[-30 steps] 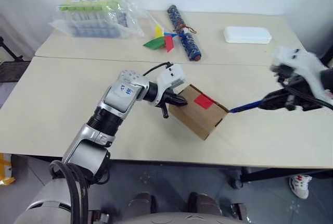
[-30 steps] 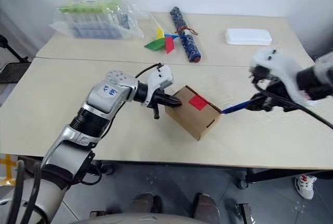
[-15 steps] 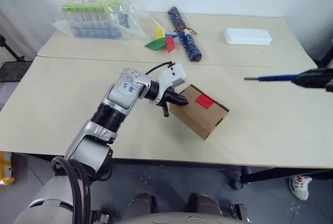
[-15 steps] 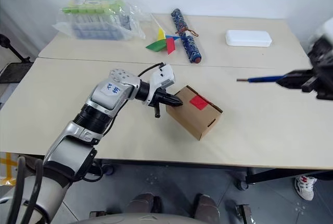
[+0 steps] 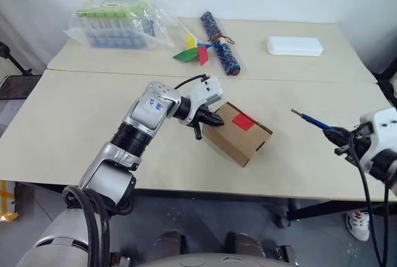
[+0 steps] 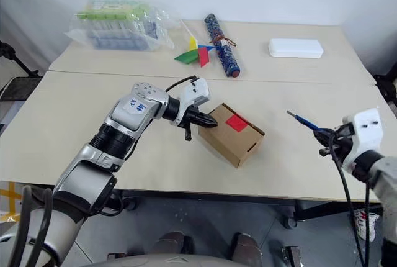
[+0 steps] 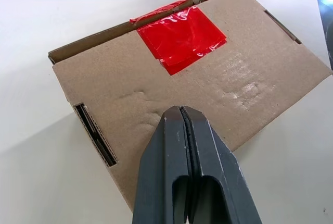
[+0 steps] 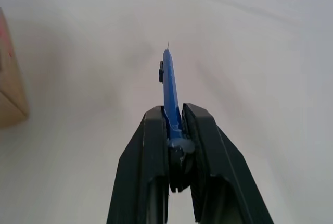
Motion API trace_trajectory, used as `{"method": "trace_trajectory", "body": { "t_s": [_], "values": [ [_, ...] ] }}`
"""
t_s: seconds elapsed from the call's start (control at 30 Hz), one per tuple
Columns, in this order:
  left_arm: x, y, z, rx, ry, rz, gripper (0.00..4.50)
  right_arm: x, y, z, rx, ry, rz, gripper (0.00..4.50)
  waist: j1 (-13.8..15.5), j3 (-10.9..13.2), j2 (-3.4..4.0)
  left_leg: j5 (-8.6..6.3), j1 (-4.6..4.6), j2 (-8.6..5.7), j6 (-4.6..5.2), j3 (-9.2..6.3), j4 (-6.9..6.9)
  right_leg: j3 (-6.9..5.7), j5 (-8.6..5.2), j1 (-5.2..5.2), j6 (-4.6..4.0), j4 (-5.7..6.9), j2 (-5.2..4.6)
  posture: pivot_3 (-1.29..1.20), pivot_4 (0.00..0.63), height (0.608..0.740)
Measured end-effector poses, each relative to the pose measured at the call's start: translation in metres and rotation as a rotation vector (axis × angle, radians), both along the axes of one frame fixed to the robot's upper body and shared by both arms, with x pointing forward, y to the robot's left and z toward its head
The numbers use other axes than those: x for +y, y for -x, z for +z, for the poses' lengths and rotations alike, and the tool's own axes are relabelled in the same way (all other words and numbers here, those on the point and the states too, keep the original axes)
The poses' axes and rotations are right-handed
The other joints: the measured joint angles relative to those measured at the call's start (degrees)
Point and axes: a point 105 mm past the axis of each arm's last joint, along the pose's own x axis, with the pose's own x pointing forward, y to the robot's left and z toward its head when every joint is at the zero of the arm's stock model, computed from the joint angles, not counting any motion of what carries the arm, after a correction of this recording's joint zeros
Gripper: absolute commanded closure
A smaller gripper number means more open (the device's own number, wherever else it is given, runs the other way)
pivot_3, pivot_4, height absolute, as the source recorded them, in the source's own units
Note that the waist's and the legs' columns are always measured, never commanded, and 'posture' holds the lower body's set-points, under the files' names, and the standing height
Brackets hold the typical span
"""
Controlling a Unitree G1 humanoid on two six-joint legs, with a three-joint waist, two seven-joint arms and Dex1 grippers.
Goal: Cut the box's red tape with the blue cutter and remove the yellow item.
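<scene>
We list: small brown cardboard box (image 5: 238, 133) mid-table, red tape (image 5: 243, 121) on top, closed left gripper (image 7: 182, 125) pressing it; right gripper (image 8: 174, 130) clamps slim blue cutter (image 5: 315, 122) beyond open tabletop; contents hidden.

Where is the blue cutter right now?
The blue cutter is clamped in the right gripper, held above the table right of the box.

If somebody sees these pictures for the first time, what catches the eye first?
The bright red tape on the brown cardboard box at the table's middle, with the shut left gripper pressed on the box. To the right, the right gripper holds the slim blue cutter above the table.
</scene>
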Motion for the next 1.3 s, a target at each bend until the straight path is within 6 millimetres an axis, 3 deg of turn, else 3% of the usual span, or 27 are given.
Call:
{"method": "trace_trajectory", "body": {
  "t_s": [0.17,0.37,0.43,0.6,0.67,0.73,0.83,0.87,0.93,1.1,1.3],
  "values": [
    [0.001,0.0,0.0,0.001,-0.001,0.003,4.5,-0.002,0.0,-0.022,0.004,0.014,-0.024,4.34,-0.11,0.0,0.03,0.0,0.07,0.02,0.0,-0.01,-0.01,0.0,0.0,0.07,0.0,0.01,0.0,0.0,0.15,0.74],
    [0.001,0.001,-0.001,-0.003,0.002,0.004,4.5,0.003,0.015,-0.056,0.115,0.039,-0.005,2.44,-0.14,-0.01,0.05,-0.02,0.1,0.08,0.03,-0.03,-0.04,0.01,0.0,0.14,0.0,-0.08,0.0,0.0,0.15,0.74],
    [0.002,0.001,-0.001,-0.002,0.0,0.009,4.5,0.004,0.018,-0.055,0.117,0.042,0.001,1.81,-0.25,-0.01,0.08,-0.03,0.13,0.08,0.04,-0.06,-0.03,0.06,0.0,0.14,0.0,-0.09,0.0,0.0,0.15,0.74],
    [0.001,0.001,-0.001,-0.009,0.002,0.007,4.5,0.005,0.022,-0.042,0.105,0.118,0.043,0.05,-0.2,-0.01,0.08,-0.06,0.12,0.14,0.1,-0.21,-0.04,0.06,0.0,0.14,0.0,-0.13,0.0,0.0,0.15,0.74],
    [0.001,0.002,-0.001,-0.011,0.002,0.006,4.5,0.002,0.026,-0.036,0.107,0.152,0.057,0.01,-0.19,0.0,0.08,-0.07,0.11,0.13,0.12,-0.2,-0.04,0.06,0.0,0.14,0.0,-0.16,0.0,0.0,0.15,0.74],
    [0.003,0.001,0.0,-0.012,0.003,0.011,4.5,0.004,0.026,-0.015,0.093,0.212,0.112,0.01,-0.33,0.05,0.23,-0.1,0.13,0.14,0.18,-0.19,-0.02,0.17,0.04,0.13,0.06,-0.19,-0.02,0.0,0.15,0.74],
    [0.007,-0.003,0.0,-0.001,0.008,0.03,4.5,0.013,0.008,0.047,-0.057,0.299,0.161,0.01,-0.85,0.04,0.28,-0.11,0.17,0.24,0.21,-0.22,0.02,0.19,0.08,0.15,0.06,-0.17,-0.03,0.0,0.15,0.74],
    [0.006,-0.003,0.0,0.002,0.012,0.028,4.5,0.017,0.002,0.062,-0.093,0.314,0.169,0.19,-0.97,0.05,0.26,-0.11,0.17,0.28,0.2,-0.28,0.03,0.15,0.08,0.16,0.06,-0.17,-0.03,0.0,0.15,0.74],
    [0.006,-0.003,0.001,0.007,0.022,0.024,4.5,0.028,-0.009,0.073,-0.096,0.316,0.199,0.63,-0.91,0.08,0.22,-0.11,0.11,0.28,0.2,-0.37,0.03,0.08,0.08,0.16,0.05,-0.19,-0.04,0.0,0.15,0.74],
    [0.013,-0.011,0.009,0.032,0.049,0.067,4.5,0.052,-0.041,0.057,0.037,0.294,0.286,2.38,-1.49,0.15,0.18,-0.12,-0.1,0.09,0.24,-0.25,0.03,0.09,0.11,0.01,0.1,-0.29,-0.08,0.0,0.15,0.74],
    [0.041,-0.022,0.031,0.05,0.095,0.19,4.5,0.059,-0.082,0.046,0.066,0.344,0.327,4.47,-1.93,0.29,0.14,-0.09,-0.56,-0.02,0.17,0.05,-0.05,0.08,0.11,-0.69,0.13,0.01,-0.02,0.0,0.15,0.74]
  ]
}}
